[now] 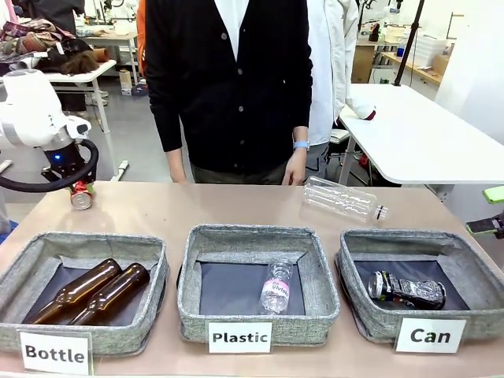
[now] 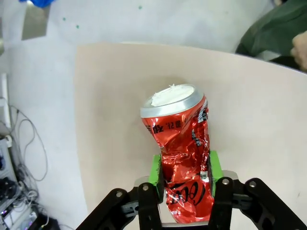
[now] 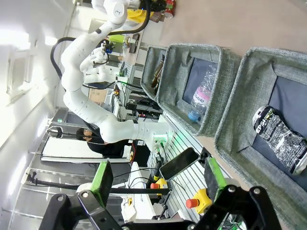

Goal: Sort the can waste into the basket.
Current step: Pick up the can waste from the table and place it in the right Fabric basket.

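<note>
Can basket (image 1: pixel 368 323), near-right desk (image 1: pixel 197 209) edge: one black-and-silver can (image 1: pixel 406 290) is already laid inside. Red can (image 2: pixel 180 158): far left, well apart from that basket, pinched across its crumpled lower body by the left claw (image 2: pixel 184 168); whether it is lifted clear of the desk cannot be told. Judged light, thin-walled, easily crushed further; creased waist is deemed the surest hold, rim left free. Right claw (image 3: pixel 158 178): spread wide, nothing held.

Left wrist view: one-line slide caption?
Left end effector shut on the dented red can, tan table behind.
</note>
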Tool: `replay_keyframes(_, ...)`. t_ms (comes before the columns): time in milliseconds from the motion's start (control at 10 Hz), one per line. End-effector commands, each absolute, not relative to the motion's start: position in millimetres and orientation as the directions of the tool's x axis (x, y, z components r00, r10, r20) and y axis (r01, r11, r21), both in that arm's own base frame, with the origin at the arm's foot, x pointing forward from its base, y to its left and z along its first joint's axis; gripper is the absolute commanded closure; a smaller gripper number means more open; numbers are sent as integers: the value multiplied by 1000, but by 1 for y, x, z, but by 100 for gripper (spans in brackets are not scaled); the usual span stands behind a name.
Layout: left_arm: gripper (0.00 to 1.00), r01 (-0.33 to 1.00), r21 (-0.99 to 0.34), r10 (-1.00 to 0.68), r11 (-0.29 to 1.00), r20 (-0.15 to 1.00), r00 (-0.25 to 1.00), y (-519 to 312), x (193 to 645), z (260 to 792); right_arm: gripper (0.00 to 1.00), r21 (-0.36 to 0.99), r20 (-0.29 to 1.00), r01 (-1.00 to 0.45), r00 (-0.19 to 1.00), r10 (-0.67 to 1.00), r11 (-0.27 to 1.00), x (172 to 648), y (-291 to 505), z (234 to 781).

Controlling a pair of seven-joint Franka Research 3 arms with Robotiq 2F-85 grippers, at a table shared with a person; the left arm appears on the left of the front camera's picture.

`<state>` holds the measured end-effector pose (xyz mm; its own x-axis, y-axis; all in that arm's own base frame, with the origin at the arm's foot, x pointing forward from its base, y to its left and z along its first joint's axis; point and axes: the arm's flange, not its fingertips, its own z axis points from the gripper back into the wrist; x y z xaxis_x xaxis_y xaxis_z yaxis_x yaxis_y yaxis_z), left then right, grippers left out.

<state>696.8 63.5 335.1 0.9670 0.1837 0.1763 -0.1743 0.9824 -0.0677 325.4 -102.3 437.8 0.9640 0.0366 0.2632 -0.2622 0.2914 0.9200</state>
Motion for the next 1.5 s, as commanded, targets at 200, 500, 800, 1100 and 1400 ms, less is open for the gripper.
replay_keyframes(200,100,-57,-277,158,959,357,921,73,572,461,0,918,273,-274,961,43,287,325,-104,441)
replay_keyframes(500,100,251,-389,-112,886,347,931,63,466,493,0,918,273,-274,961,43,287,325,-104,441)
replay_keyframes(800,100,477,-377,-322,794,405,856,68,377,506,0,918,273,-274,961,43,287,325,-104,441)
replay_keyframes(1100,66,467,-402,-311,787,396,864,63,368,504,0,918,273,-274,961,43,287,325,-104,441)
replay_keyframes(1400,66,467,-402,-311,787,396,864,63,368,504,0,918,273,-274,961,43,287,325,-104,441)
